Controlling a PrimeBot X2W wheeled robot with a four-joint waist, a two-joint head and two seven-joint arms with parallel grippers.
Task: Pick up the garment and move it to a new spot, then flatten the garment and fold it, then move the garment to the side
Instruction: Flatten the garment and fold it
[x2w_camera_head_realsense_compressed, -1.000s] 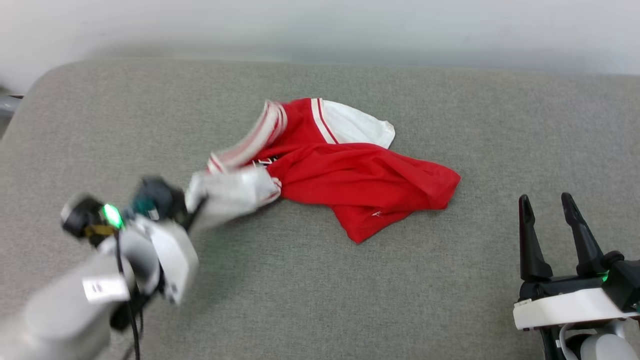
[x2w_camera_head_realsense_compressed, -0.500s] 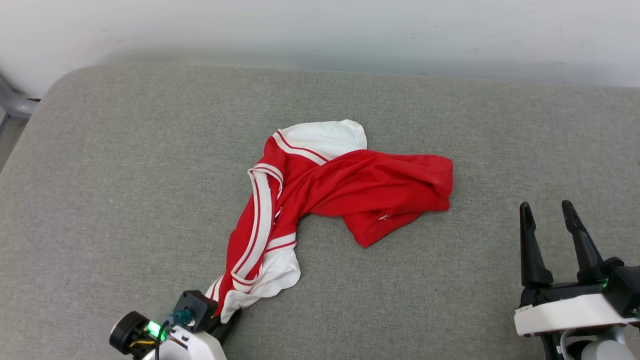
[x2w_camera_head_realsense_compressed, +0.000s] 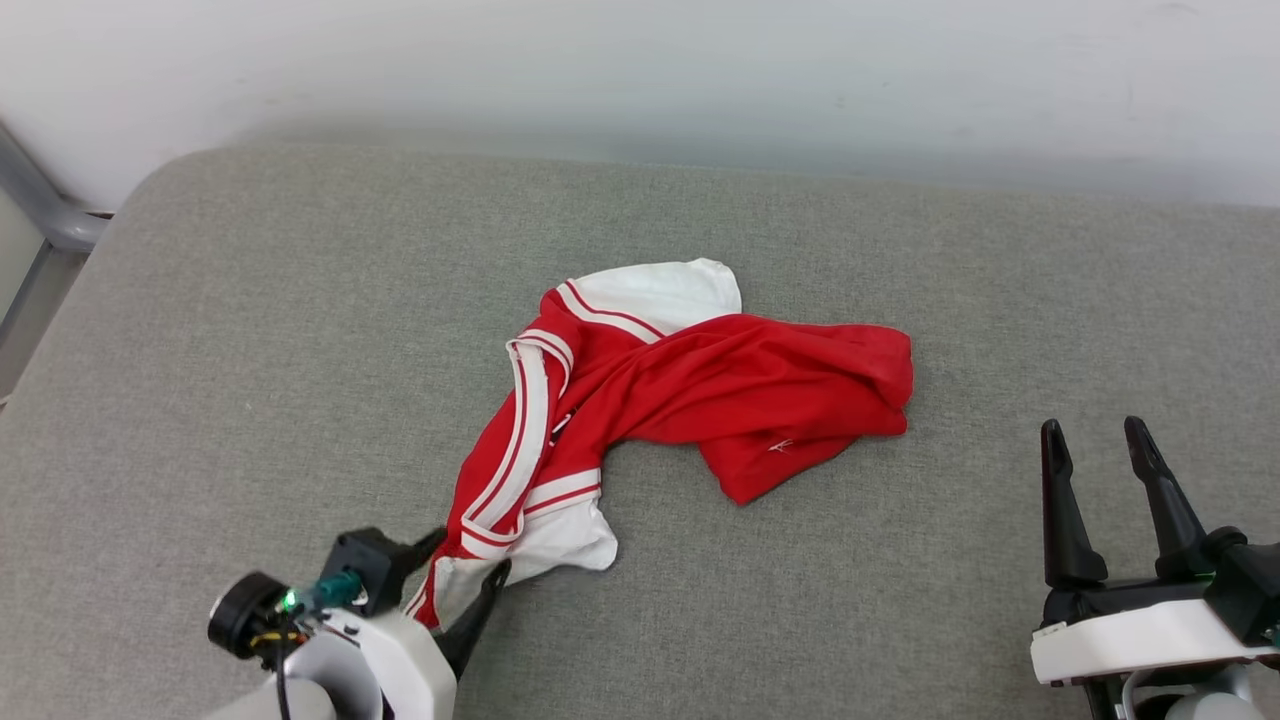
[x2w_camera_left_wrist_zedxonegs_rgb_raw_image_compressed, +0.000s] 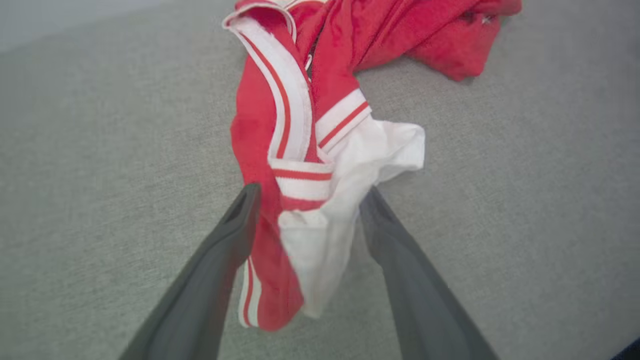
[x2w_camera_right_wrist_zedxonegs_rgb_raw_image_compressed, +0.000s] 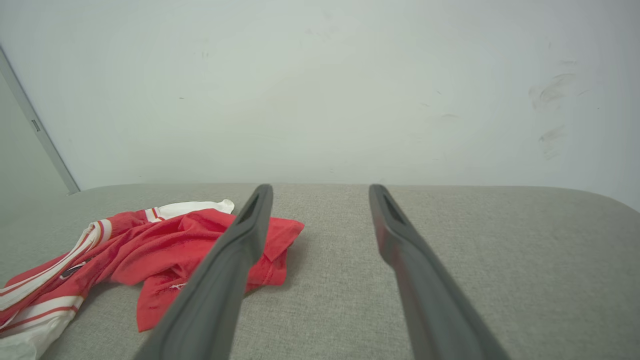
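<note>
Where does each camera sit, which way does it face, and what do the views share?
Head view: on the head, facing down at the garment on the grey cushion; left gripper lower left, right gripper lower right.
Left wrist view: along its open jaws at the garment's white sleeve between them.
Right wrist view: low across the cushion toward the wall, jaws open.
All share the garment.

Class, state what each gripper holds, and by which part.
Nothing is held: the left gripper has fingers open astride the white sleeve of the garment; the right gripper is open, empty.
</note>
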